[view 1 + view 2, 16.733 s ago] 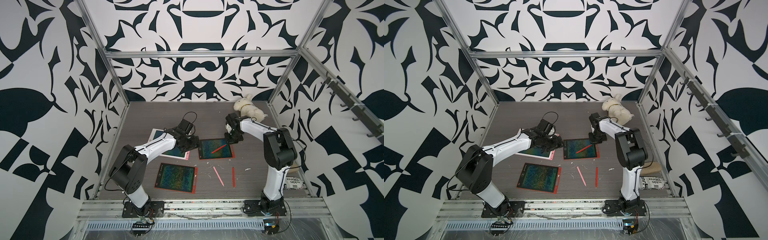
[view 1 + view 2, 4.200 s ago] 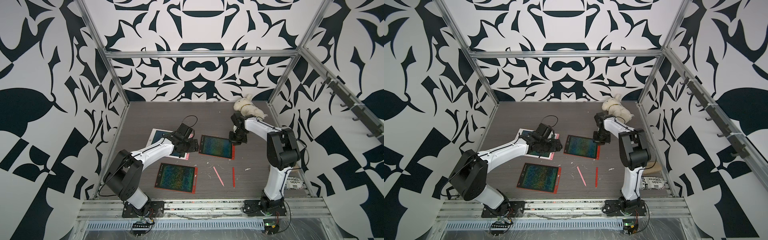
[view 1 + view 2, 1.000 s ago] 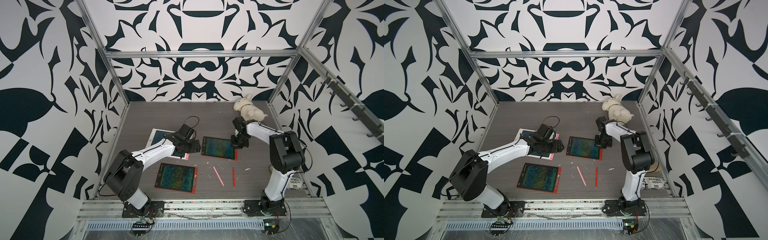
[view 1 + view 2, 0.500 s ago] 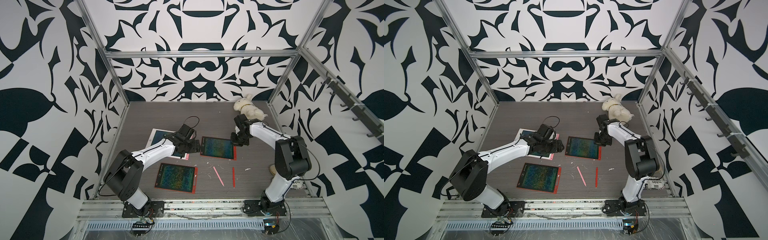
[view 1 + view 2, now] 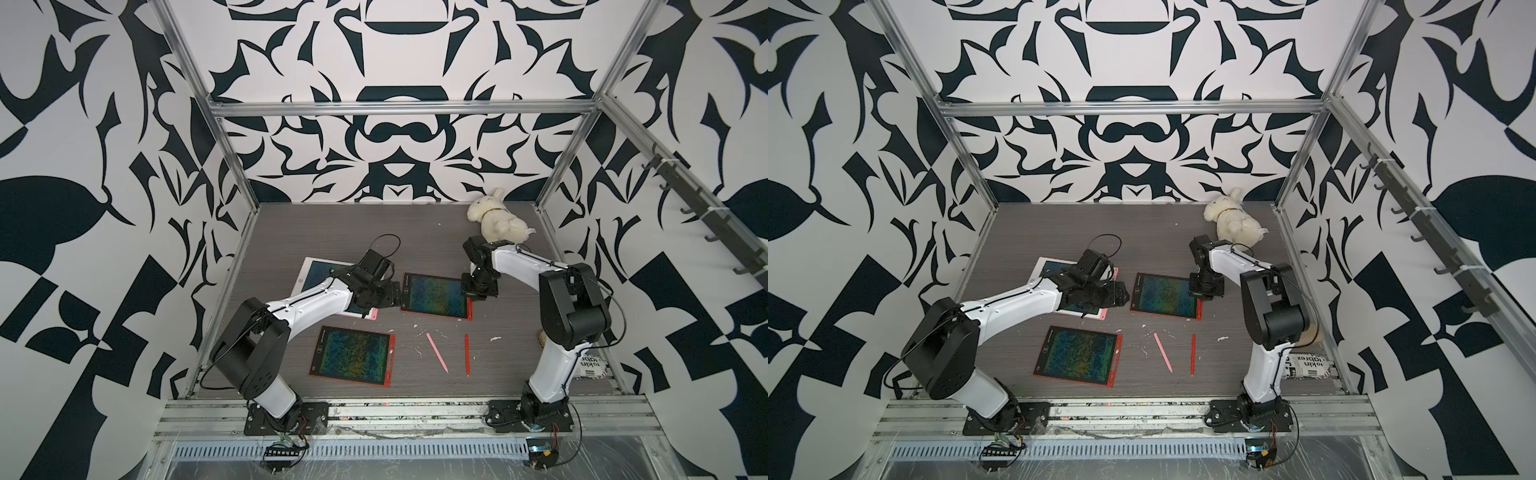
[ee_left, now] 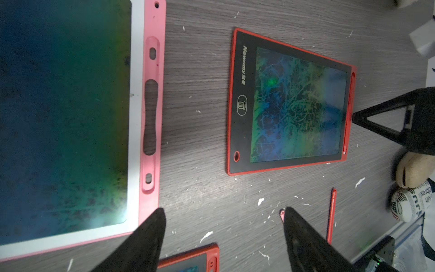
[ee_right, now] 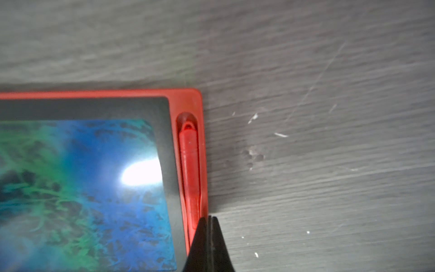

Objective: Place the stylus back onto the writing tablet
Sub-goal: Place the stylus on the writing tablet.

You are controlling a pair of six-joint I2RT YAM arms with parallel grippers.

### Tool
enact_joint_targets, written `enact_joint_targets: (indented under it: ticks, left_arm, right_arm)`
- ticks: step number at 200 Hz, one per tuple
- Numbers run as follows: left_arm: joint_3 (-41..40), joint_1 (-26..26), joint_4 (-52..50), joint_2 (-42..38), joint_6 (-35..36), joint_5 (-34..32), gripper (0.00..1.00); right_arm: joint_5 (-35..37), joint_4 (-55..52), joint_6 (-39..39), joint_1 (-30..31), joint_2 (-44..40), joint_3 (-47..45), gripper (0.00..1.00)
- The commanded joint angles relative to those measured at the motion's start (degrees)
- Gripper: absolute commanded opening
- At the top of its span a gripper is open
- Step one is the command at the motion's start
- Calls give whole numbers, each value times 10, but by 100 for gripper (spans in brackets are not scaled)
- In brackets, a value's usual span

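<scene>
My right jaws, clenched empty, rest tips against the red stylus (image 7: 189,164) lying in the red writing tablet (image 7: 94,93) edge slot (light, stiff, slick, I judge: pinch mid-shaft), left jaws wide open, empty.

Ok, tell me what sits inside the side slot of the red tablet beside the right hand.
A red stylus lies in the side slot of the tablet, rounded end showing. In the right wrist view the shut right hand covers its other end.
</scene>
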Motion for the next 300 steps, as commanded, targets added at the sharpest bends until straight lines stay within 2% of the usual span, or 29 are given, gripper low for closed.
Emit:
enact_joint_targets:
  ticks: [1, 96, 153, 192, 218, 300]
  left_arm:
    - [19, -2, -5, 10, 3, 5, 81]
    - [22, -2, -6, 16, 4, 7, 81]
    - [20, -2, -4, 17, 3, 6, 81]
    - [19, -3, -5, 15, 2, 7, 81]
    - [19, -3, -4, 14, 2, 7, 81]
    - [16, -3, -6, 11, 3, 5, 81]
  right_arm:
    - [18, -18, 4, 8, -4, 17, 0]
    - [37, -39, 20, 9, -21, 26, 0]
    - [14, -35, 24, 15, -33, 28, 6]
    - [6, -29, 28, 22, -30, 23, 15]
    - [6, -26, 29, 25, -22, 22, 16]
    - [27, -13, 14, 25, 30, 37, 0]
